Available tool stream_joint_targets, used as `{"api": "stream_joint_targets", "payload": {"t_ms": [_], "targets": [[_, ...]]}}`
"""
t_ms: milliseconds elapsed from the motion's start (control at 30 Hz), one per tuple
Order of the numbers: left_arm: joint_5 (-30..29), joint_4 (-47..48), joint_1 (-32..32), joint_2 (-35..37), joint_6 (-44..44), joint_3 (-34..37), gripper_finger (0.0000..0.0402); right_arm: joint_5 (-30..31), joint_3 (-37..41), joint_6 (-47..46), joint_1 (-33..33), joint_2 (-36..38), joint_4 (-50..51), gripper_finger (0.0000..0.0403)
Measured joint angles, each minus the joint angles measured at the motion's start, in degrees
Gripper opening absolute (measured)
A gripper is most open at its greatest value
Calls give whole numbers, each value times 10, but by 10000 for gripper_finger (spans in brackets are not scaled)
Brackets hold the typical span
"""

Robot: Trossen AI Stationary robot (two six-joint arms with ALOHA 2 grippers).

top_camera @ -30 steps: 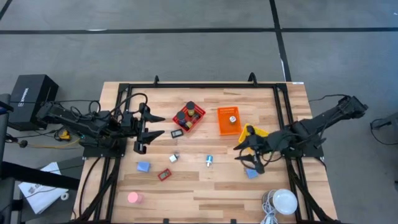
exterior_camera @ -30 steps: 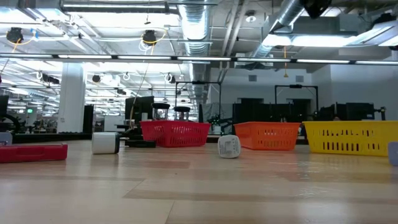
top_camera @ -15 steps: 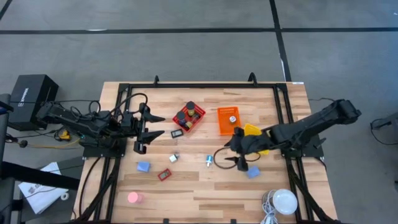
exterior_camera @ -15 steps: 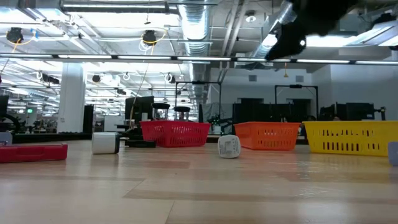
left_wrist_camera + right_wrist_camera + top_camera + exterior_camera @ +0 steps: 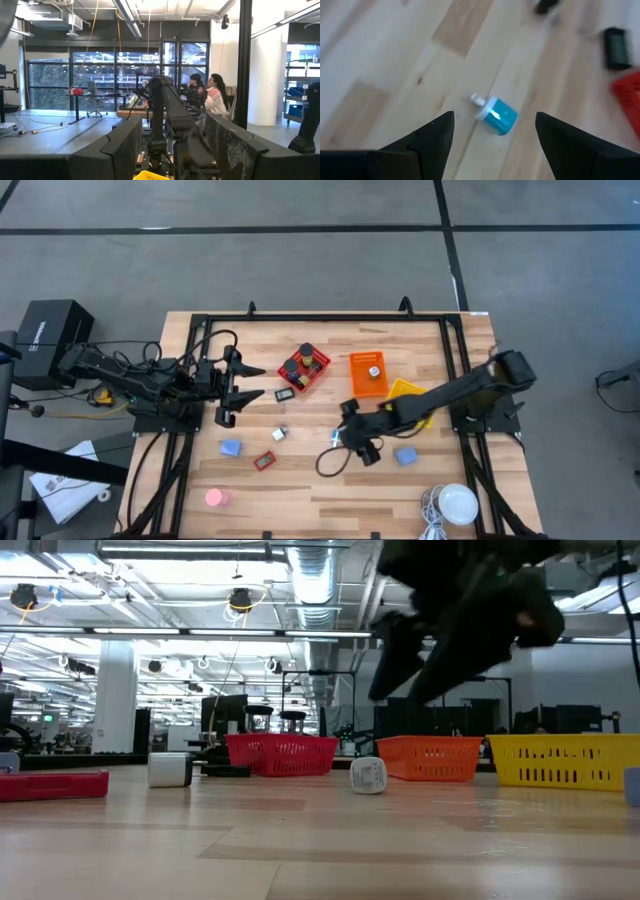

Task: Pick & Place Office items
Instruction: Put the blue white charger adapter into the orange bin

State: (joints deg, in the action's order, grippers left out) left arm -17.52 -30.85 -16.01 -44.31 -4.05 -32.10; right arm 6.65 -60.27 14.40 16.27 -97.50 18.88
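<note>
My right gripper [image 5: 340,442] [image 5: 492,137] is open and hangs above a small blue-and-white piece [image 5: 496,114] [image 5: 335,437] that lies on its side on the table, one finger to either side of it, touching nothing. Around it lie a silvery bit [image 5: 281,434], a black rectangle [image 5: 285,393], two blue blocks [image 5: 231,448] [image 5: 405,457], a red-framed piece [image 5: 264,461] and a pink disc [image 5: 215,498]. Jars with black lids stand in the red basket [image 5: 318,372]. My left gripper [image 5: 255,382] waits open at the table's left side.
The orange basket [image 5: 358,383] holds a small pale item; the yellow basket [image 5: 405,389] is partly under my right arm. A white round lamp [image 5: 457,504] stands at the near right corner. Black frame rails run along both sides. People sit in the room beyond.
My right arm has swung from beside the yellow basket toward the table's left, coming lower, until its open fingers stand over the small blue-and-white piece. Nothing on the table has moved.
</note>
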Motion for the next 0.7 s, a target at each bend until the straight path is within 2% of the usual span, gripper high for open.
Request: {"api": "stream_joint_targets", "payload": {"t_ms": [67, 200, 433, 700], "targets": [[0, 0, 0, 0, 0, 0, 214, -24, -40, 39, -9, -36, 59, 271], [0, 0, 0, 0, 0, 0, 214, -20, -120, 118, -20, -103, 164, 271], [0, 2, 0, 0, 0, 0, 214, -7, -229, 225, -27, -185, 233, 271], [0, 24, 0, 0, 0, 1, 214, 14, -275, 323, -35, -245, 274, 271]]}}
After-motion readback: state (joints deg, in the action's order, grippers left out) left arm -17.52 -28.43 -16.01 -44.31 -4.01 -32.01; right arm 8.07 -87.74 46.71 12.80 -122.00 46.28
